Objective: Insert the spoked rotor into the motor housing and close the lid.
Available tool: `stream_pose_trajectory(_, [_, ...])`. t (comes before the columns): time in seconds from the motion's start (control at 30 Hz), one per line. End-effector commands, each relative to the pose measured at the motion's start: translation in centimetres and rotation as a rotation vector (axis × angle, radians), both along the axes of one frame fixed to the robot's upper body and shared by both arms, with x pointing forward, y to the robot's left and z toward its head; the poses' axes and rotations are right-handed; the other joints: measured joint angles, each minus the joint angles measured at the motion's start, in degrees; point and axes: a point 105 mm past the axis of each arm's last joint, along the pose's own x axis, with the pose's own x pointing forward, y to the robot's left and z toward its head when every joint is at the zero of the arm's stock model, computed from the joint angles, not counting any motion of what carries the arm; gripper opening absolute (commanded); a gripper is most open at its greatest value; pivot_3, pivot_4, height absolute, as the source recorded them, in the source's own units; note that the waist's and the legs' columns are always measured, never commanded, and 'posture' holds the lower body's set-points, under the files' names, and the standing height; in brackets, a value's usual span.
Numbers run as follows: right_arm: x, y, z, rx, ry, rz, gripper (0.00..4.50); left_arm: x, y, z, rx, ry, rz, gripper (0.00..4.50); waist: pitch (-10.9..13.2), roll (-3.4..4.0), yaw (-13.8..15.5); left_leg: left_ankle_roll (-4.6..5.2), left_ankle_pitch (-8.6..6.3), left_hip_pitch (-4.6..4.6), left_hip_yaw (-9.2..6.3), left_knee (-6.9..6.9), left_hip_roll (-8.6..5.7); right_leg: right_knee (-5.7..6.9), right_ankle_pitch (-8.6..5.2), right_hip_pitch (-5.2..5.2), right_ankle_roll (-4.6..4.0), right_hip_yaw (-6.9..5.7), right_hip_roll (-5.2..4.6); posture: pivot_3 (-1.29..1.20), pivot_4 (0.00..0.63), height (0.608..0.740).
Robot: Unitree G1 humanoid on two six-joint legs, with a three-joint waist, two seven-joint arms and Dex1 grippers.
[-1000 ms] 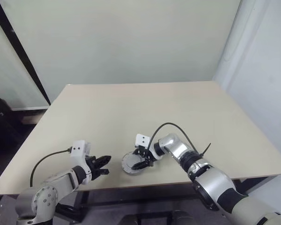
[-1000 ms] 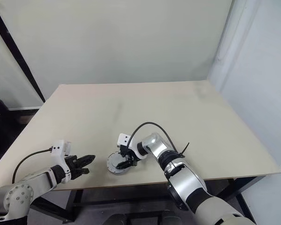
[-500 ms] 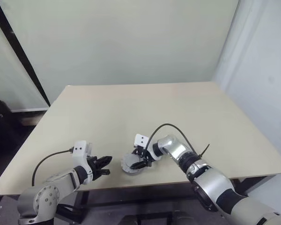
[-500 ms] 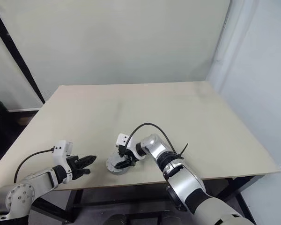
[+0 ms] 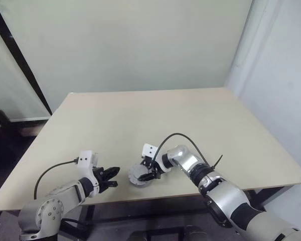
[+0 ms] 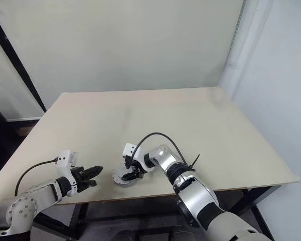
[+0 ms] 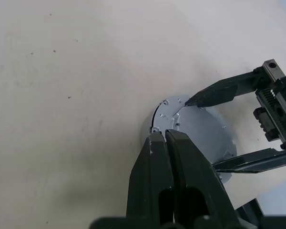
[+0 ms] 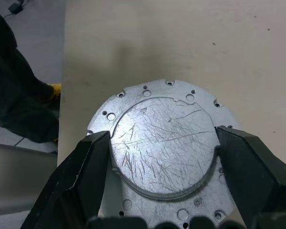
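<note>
The right end effector (image 8: 164, 191) stands wide, its two black fingers (image 8: 78, 176) set against opposite edges of the lid (image 8: 162, 143), whose plain scratched pale grey face is turned up. The fingers seem to press the lid's rim, though the contact itself is hard to make out. The lid sits on a wider round metal flange with small holes around its edge, probably the motor housing (image 8: 148, 93) beneath it; its windings cannot be seen. This stack lies on the table (image 5: 155, 115) near its front edge, in front of the robot.

The left end effector (image 7: 166, 143) is fully closed, fingers pressed together and holding nothing. It hovers just to the left of the stack, pointing toward it but apart from it.

A black cable (image 5: 178, 135) loops above the right wrist.
</note>
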Motion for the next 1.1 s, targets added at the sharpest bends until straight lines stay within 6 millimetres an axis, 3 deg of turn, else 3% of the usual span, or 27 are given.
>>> stream_pose_trajectory(0.03, [0.3, -0.5, -0.8, -0.046, 0.000, -0.046, 3.29, 0.8, 0.8, 1.5, 0.018, -0.064, 0.024, 0.00, 0.00, 0.00, 0.00, 0.00, 0.00, 0.00, 0.00, 0.00, 0.00, 0.00, 0.00, -0.01, 0.00, 0.00, 0.00, 0.00, 0.000, 0.740])
stream_pose_trajectory(0.6, [0.3, -0.6, -0.9, -0.050, 0.003, -0.056, 3.29, 1.3, 2.5, 2.5, 0.020, -0.098, 0.047, 0.00, 0.04, 0.07, 0.02, -0.01, -0.01, -0.04, -0.04, -0.01, 0.02, -0.07, 0.00, -0.25, 0.00, -0.10, -0.02, 0.00, 0.000, 0.740])
stream_pose_trajectory(1.1, [0.0, -0.7, -1.5, -0.069, -0.013, -0.056, 3.29, 2.1, 1.6, 3.3, 0.051, -0.155, -0.042, 0.00, 0.14, 0.22, 0.00, -0.01, -0.01, -0.05, -0.04, -0.09, 0.04, -0.17, 0.00, -0.28, 0.00, -0.13, -0.02, 0.00, 0.000, 0.740])
